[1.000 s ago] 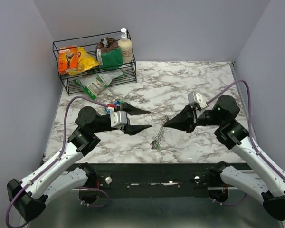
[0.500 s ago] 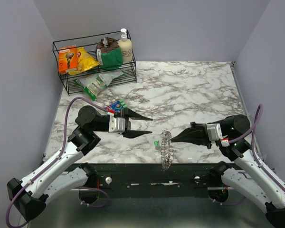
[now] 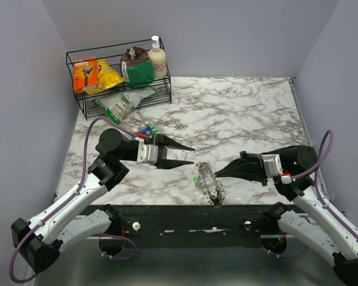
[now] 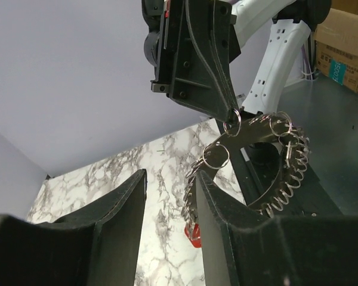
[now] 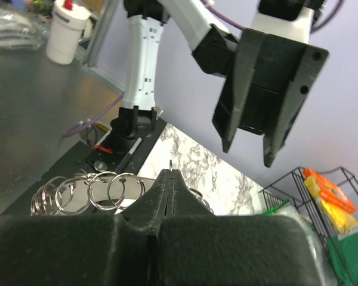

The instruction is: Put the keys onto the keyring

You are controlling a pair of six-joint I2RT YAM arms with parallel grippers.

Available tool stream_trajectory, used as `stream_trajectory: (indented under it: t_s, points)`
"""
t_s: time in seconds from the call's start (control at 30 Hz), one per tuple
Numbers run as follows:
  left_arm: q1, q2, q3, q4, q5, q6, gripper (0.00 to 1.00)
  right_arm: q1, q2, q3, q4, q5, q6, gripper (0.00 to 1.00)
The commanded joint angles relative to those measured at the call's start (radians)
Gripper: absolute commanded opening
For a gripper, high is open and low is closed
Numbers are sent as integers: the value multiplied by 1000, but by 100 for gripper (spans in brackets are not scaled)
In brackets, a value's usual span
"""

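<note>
My right gripper (image 3: 217, 173) is shut on the keyring (image 3: 209, 186), a large metal ring strung with several small split rings, and holds it above the table's near edge. A green key head (image 3: 196, 179) lies on the table, left of the ring. The left wrist view shows the keyring (image 4: 268, 158) hanging from the right gripper (image 4: 231, 113), with a red key head (image 4: 193, 236) low on it. My left gripper (image 3: 193, 155) is open and empty, just left of the ring. More keys (image 3: 145, 131) with coloured heads lie behind the left arm. In the right wrist view the shut jaws pinch a thin ring (image 5: 170, 168).
A black wire rack (image 3: 77, 98) at the back left holds snack packets and a bottle (image 3: 157, 56). A green-and-white packet (image 3: 120, 102) lies in its lower part. The black table edge (image 3: 185, 208) runs just below the hanging ring.
The right arm pulled back toward the near edge, carrying the keyring a little way. The left gripper moved slightly right and stays open.
</note>
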Motion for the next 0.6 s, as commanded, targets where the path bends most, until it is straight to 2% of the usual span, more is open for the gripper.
stream_trajectory:
  t_s: [0.0, 0.13, 0.17, 0.33, 0.57]
  points:
    - [-5, 9, 21, 66, -33, -65, 47, -1, -4, 31, 35, 184, 123, 1]
    - [-4, 20, 0, 136, -39, -135, 47, -1, 14, 48, 64, 288, 266, 1]
    - [-7, 38, -5, 227, -15, -191, 47, -1, 37, 45, 166, 307, 354, 1]
    - [-21, 88, 3, 322, 14, -293, 45, -1, 71, 2, 358, 345, 520, 1]
    - [-56, 125, 29, 308, 14, -290, 42, -1, 89, -7, 406, 348, 539, 1]
